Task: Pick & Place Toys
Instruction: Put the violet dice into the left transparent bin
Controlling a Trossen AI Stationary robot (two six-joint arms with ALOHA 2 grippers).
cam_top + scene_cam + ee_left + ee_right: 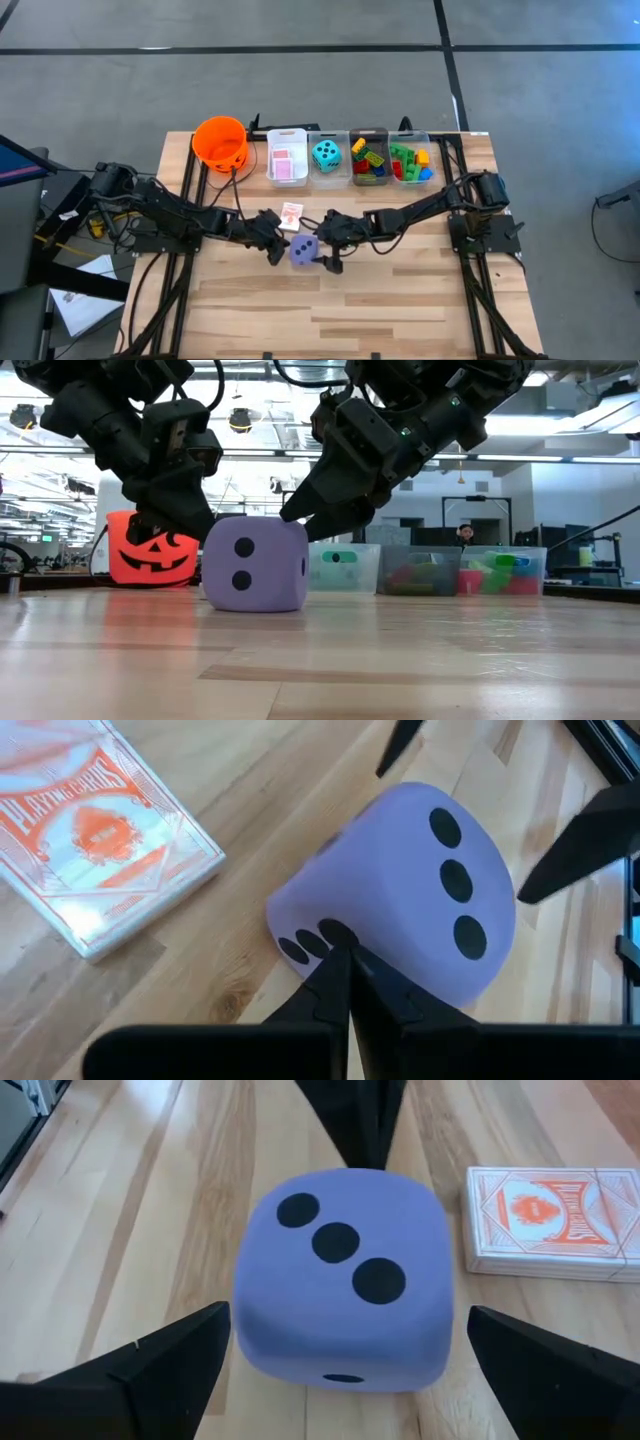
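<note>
I see the purple die (305,251) resting mid-table between both arms. My right gripper (350,1370) straddles it, fingers spread wide, apparently not touching. My left gripper (345,970), fingers pressed together, noses its side. A card pack (291,215) lies just beyond.

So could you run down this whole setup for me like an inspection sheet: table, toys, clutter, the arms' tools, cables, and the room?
Surface: wooden table, bare at the front.
Job's things: purple die mid-table; card deck beside it; teal die, bricks and cards in bins at the back.
Clutter: orange bucket.
Grippers: left tool shut, tips at the purple die; right tool open, straddling the die.
Cables: black lead below the bucket.
Surroundings: grey floor; a person far behind.
</note>
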